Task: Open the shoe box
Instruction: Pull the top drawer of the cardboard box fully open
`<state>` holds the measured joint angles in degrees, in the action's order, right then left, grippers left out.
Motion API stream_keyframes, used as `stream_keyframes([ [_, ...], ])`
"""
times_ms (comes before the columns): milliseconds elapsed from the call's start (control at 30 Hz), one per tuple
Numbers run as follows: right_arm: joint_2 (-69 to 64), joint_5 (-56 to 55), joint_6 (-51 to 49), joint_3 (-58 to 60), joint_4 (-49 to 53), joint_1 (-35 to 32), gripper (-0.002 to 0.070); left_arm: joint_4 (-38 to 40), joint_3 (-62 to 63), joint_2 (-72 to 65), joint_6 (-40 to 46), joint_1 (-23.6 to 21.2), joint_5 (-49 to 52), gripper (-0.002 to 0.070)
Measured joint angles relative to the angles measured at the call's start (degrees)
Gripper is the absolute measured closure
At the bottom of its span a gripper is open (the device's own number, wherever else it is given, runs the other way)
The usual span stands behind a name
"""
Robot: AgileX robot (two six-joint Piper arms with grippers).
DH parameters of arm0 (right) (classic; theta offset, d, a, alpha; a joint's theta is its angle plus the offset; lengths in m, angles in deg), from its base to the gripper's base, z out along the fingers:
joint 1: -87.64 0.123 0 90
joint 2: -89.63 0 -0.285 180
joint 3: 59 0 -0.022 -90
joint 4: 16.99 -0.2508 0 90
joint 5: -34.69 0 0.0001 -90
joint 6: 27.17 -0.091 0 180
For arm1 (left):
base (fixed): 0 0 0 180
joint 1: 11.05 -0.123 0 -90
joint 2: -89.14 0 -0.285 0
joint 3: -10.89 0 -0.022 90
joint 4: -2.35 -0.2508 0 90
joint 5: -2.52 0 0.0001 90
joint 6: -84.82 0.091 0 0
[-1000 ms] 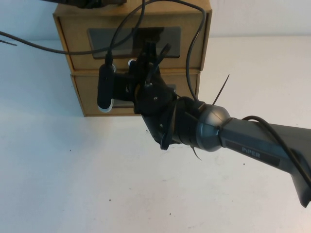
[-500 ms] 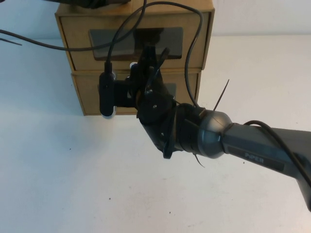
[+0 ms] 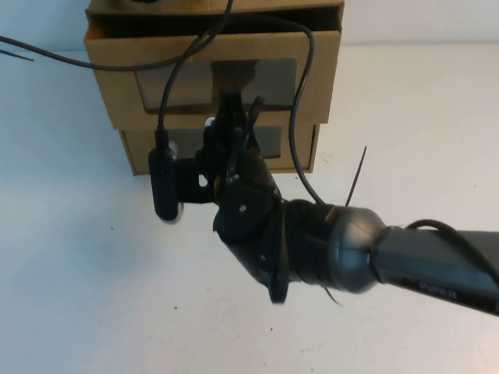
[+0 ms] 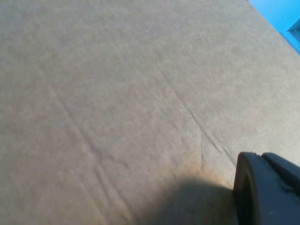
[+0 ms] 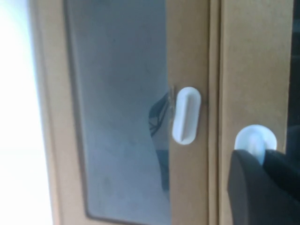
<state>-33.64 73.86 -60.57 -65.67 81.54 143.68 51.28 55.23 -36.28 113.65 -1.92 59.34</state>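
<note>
Upper shoe box [image 3: 210, 70]: stacked on the lower shoe box [image 3: 140, 144] at the far side of the table [image 3: 93, 296]; its windowed drawer front stands out beyond the one below.
Right gripper [image 3: 236, 109]: at that drawer front, clamped together on its white handle [image 5: 255, 136].
Left gripper [image 4: 267, 187]: close over plain cardboard; state cannot be told.

Two cardboard shoe boxes stand stacked at the far side of the counter [image 3: 93, 296]: an upper box [image 3: 117, 78] and a lower box [image 3: 140, 152]. Each has one dark window [image 3: 187, 82] and one white handle [image 5: 255, 136], making two of each. There are two grippers, the left gripper [image 4: 267, 187] and the right gripper [image 3: 234, 105], and two arms [image 3: 421, 265].
</note>
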Motion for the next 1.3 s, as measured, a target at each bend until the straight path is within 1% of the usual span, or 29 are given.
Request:
stream_keyframes([
  [167,3.3,2.0,-3.0,5.1,-0.1,3.0,0.0669,0.0,0.1,-0.1,-0.1,0.0,0.0,0.0679],
  [367,7.1,4.0,-8.4,11.9,-2.2,8.3,0.0669,0.0,0.3,-0.2,-0.4,0.0,0.1,0.0679],
  [667,9.5,7.6,-9.9,17.1,-6.4,14.2,0.0669,0.0,0.3,-0.4,-0.6,0.0,0.2,0.0679],
  [1133,9.7,9.0,-11.3,18.2,-6.4,14.8,0.0667,0.1,0.3,-0.4,-0.6,0.0,0.2,0.0679],
  [1200,9.7,9.1,-12.1,18.3,-5.7,14.8,0.0655,0.2,0.3,-0.4,-0.6,0.0,0.2,0.0679],
  [1300,9.9,8.9,-14.4,18.4,-5.2,15.0,0.0603,0.5,0.3,-0.4,-0.6,0.0,0.2,0.0679],
])
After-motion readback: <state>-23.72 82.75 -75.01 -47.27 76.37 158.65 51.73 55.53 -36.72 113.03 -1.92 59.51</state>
